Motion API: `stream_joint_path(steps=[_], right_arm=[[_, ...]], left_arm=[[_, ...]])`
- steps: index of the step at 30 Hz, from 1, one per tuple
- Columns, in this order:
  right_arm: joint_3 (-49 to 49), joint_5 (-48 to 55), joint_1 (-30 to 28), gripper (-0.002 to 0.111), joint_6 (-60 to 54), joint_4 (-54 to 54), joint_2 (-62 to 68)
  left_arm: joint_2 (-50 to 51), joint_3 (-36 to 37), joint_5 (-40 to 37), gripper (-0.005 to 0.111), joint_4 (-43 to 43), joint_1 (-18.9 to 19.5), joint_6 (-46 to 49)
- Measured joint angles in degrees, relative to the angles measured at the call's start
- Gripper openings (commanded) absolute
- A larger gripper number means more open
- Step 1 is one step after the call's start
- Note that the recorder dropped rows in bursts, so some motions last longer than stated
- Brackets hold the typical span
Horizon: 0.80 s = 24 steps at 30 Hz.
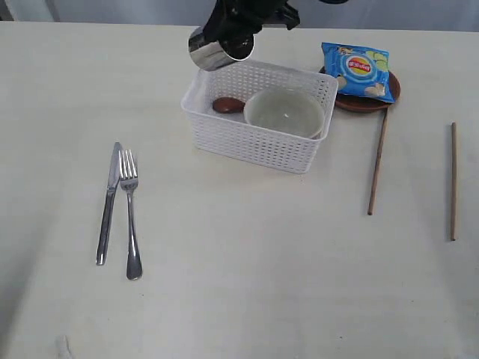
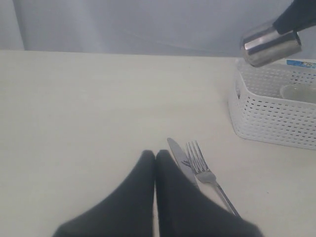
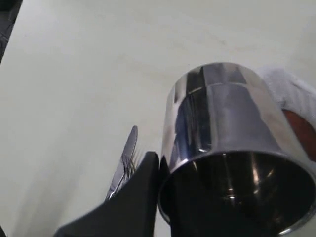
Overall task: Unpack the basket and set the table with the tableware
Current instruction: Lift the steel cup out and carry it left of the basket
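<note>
My right gripper (image 1: 238,39) is shut on the rim of the steel cup (image 1: 215,52), which hangs tilted above the far left corner of the white basket (image 1: 254,146). One finger is outside the cup (image 3: 222,113) and the other inside, seen at the right gripper (image 3: 160,165). In the basket lie the cream bowl (image 1: 284,112) and the wooden spoon (image 1: 227,105). Knife (image 1: 109,202) and fork (image 1: 131,217) lie side by side on the table at the left. My left gripper (image 2: 155,155) is shut and empty, well above the table.
A blue chip bag (image 1: 359,71) rests on the dark-brown plate (image 1: 350,104) behind the basket's right end. Two chopsticks (image 1: 378,161) (image 1: 453,182) lie apart on the table (image 1: 247,262) at the right.
</note>
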<state>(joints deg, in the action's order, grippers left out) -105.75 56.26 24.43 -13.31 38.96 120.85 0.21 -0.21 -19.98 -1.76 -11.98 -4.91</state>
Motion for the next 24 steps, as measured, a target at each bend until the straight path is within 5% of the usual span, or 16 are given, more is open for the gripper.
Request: stream_joint_path(steps=[8,17,24], right_arm=[[-6.3,2.6,3.2,0.000,-3.2,-1.5,-0.9],[-24.3,7.1,19.7,0.000,2.8,-27.1,3.7],[-27.1,10.3,23.3,0.000,3.1,-35.5,15.4]], left_arm=[[0.0,0.0,0.0,0.000,0.0,0.0,0.0],[0.0,0.0,0.0,0.000,0.0,0.0,0.0],[0.0,0.0,0.0,0.000,0.0,0.0,0.0]])
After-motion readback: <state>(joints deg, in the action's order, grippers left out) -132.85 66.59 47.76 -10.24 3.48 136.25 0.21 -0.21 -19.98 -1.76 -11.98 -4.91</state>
